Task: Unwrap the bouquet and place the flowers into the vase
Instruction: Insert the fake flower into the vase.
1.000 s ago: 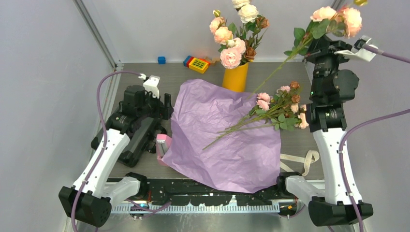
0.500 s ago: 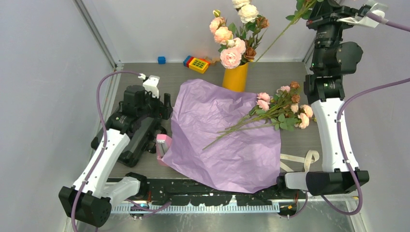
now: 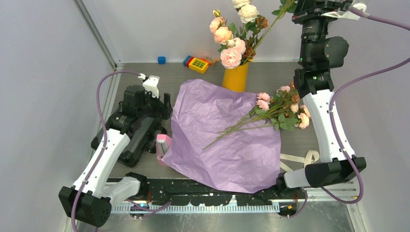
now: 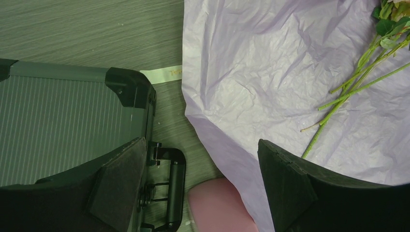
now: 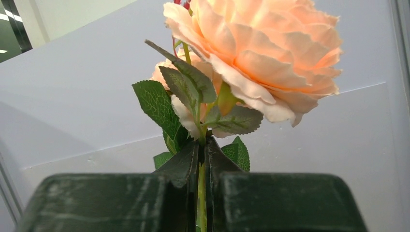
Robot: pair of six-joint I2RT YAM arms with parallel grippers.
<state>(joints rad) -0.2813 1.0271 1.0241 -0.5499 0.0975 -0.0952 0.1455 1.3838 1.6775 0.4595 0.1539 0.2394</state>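
The right end effector was clamped on one rose stem, high above the back of the worktop; the wrist view showed its fingers pressed together on the green stalk just under a peach bloom. The stem slanted down and left toward the vase, its lower tip lost among the big roses standing in it (whether it had reached the mouth I could not tell). The bouquet lay undone; its lilac paper was spread open across the middle of the worktop, the beige ribbon loose near the right arm's base, and the rest of the flowers lay on the paper's right edge. The left end effector hung well above the worktop at the paper's left edge, jaws wide apart, holding nothing.

By my reading, the unwrapping was done and the step in hand was planting this one stem; the next move called for steering the tip past the crowded blooms into the vase's mouth, lowering until the stem stood, then letting go; several flowers were left to fetch
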